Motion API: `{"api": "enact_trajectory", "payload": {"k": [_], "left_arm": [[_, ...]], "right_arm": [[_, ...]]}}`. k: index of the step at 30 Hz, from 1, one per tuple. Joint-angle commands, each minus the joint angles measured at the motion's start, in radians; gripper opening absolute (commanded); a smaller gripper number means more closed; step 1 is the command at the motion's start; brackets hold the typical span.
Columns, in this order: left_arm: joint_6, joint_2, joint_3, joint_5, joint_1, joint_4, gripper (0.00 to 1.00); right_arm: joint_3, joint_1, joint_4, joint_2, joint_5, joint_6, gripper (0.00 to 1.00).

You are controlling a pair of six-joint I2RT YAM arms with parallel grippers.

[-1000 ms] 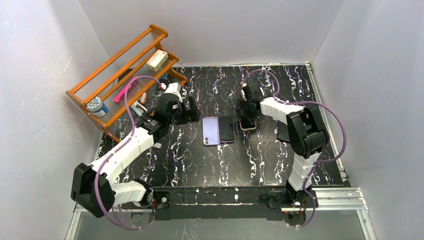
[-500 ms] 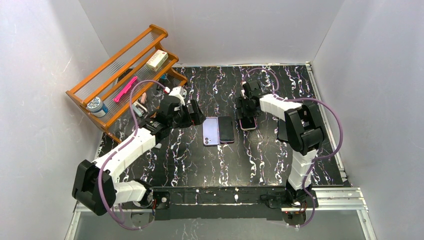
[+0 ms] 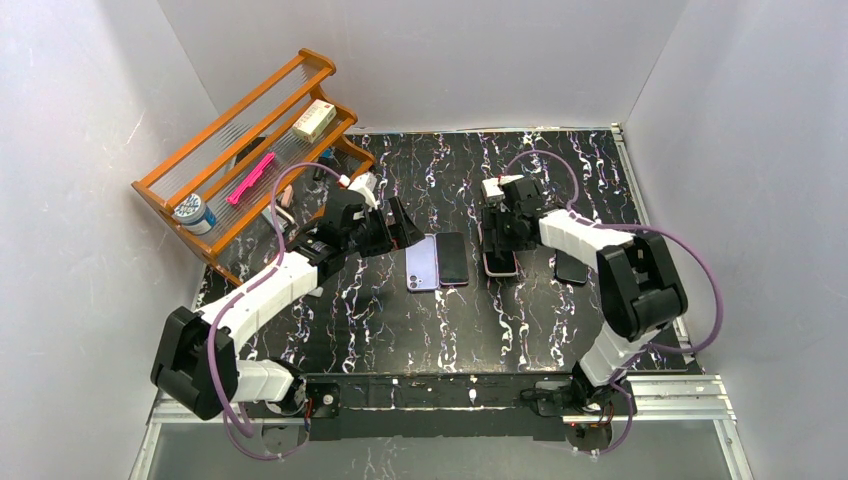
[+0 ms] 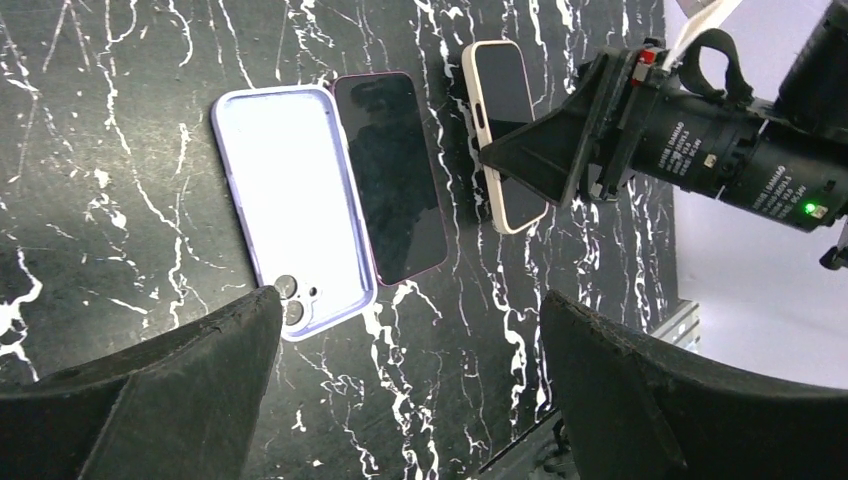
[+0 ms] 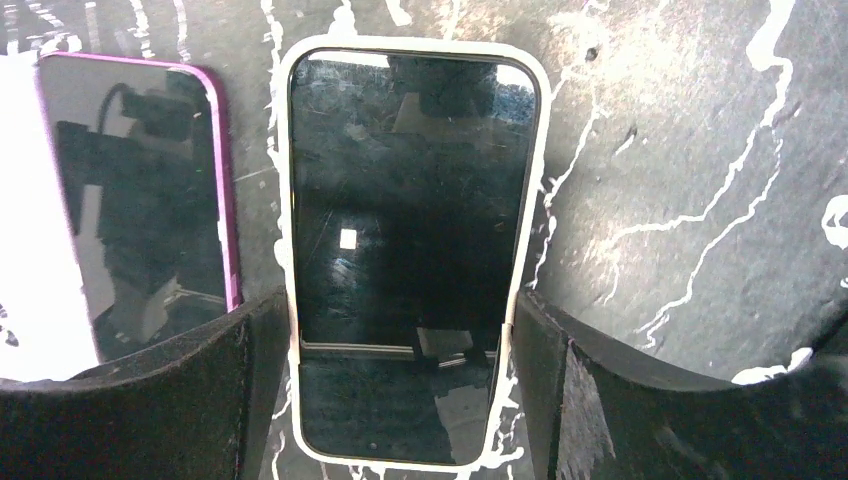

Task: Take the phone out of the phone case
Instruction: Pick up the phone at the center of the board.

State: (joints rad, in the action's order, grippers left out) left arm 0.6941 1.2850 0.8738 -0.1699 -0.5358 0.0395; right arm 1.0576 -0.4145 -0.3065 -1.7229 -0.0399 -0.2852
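Observation:
A phone (image 5: 410,200) lies screen up in a white phone case (image 5: 287,200) on the black marbled table. My right gripper (image 5: 398,300) straddles its near end, with one finger (image 5: 240,380) pressed on each long side of the case. The phone's dark screen reaches the case's near end. From above, this white-cased phone (image 3: 500,266) sits right of centre under the right gripper (image 3: 501,246). My left gripper (image 4: 408,300) hangs open and empty above the table, beside a lilac case (image 4: 290,190) and a magenta-edged phone (image 4: 395,170).
A wooden rack (image 3: 240,150) with small items stands at the back left. Another dark phone (image 3: 570,267) lies to the right of the right gripper. The lilac case (image 3: 421,262) and magenta-edged phone (image 3: 452,258) lie side by side at the table's middle. White walls enclose the table.
My right gripper narrowed onto the white case and pulled it toward the near edge. My left gripper swung right, closer to the lilac case, still wide open.

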Motion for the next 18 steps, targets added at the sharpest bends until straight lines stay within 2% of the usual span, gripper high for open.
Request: {"api": "enact_trajectory", "payload": {"k": [1, 7, 18], "left_arm": [[0.036, -0.002, -0.012, -0.045, 0.001, -0.049, 0.98], [0.084, 0.016, -0.028, -0.057, -0.014, -0.107, 0.98], [0.167, 0.037, -0.06, -0.076, -0.039, -0.241, 0.97]], "right_arm": [[-0.029, 0.001, 0.103, 0.139, 0.071, -0.048, 0.02], [-0.127, -0.022, 0.198, 0.278, 0.124, -0.109, 0.01], [-0.249, -0.157, 0.4, 0.468, 0.146, -0.206, 0.01]]}}
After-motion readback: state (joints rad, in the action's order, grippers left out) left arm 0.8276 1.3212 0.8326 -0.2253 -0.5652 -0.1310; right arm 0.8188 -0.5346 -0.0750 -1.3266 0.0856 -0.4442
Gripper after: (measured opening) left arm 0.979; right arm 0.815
